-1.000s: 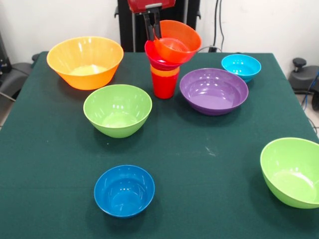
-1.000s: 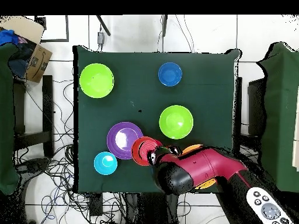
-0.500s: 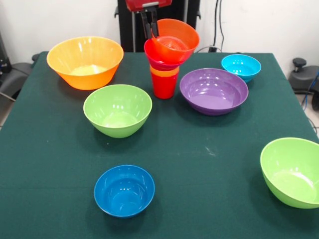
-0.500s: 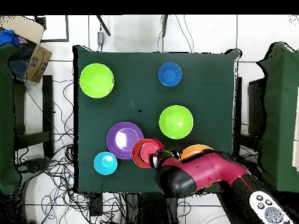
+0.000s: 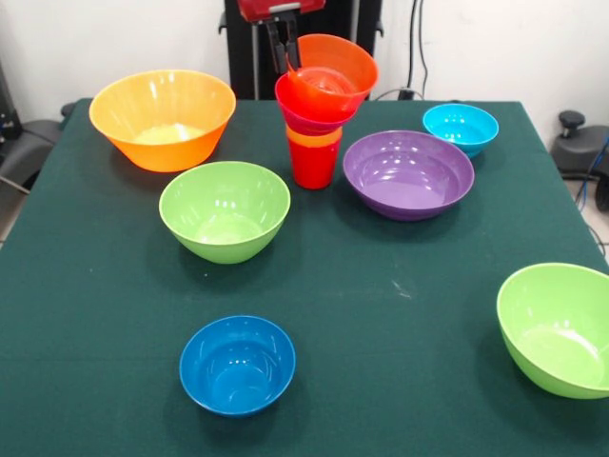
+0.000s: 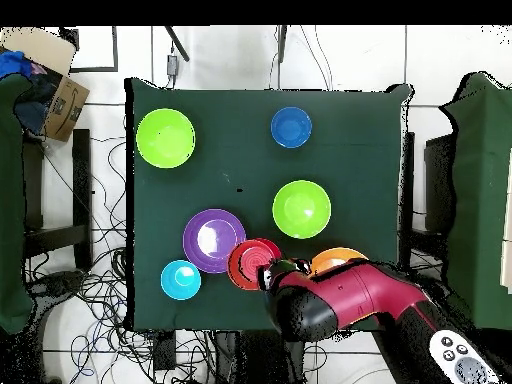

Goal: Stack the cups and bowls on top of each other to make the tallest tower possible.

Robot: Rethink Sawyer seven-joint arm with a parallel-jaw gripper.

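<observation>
The tower (image 5: 314, 143) stands at the far middle: a red cup at the base, an orange cup in it, then a pink-red bowl (image 5: 297, 103). An orange bowl (image 5: 331, 69) sits tilted on top. My gripper (image 5: 283, 52) comes down from the top edge and is shut on that bowl's left rim. In the overhead view the arm (image 6: 340, 300) hides the gripper, and the tower (image 6: 250, 264) shows beside it. Loose bowls: large yellow-orange (image 5: 162, 119), lime green (image 5: 225, 209), lime green (image 5: 559, 328), purple (image 5: 407, 173), light blue (image 5: 461, 128), dark blue (image 5: 237, 364).
The green table cloth (image 5: 381, 286) ends close to the right lime bowl and the dark blue bowl at the near edge. The pedestal (image 5: 252, 48) stands behind the tower. A cardboard box (image 6: 60, 90) and cables lie beside the table in the overhead view.
The gripper has moved slightly toward the pedestal, and the tilted orange bowl has shifted with it over the tower. The other bowls have not moved.
</observation>
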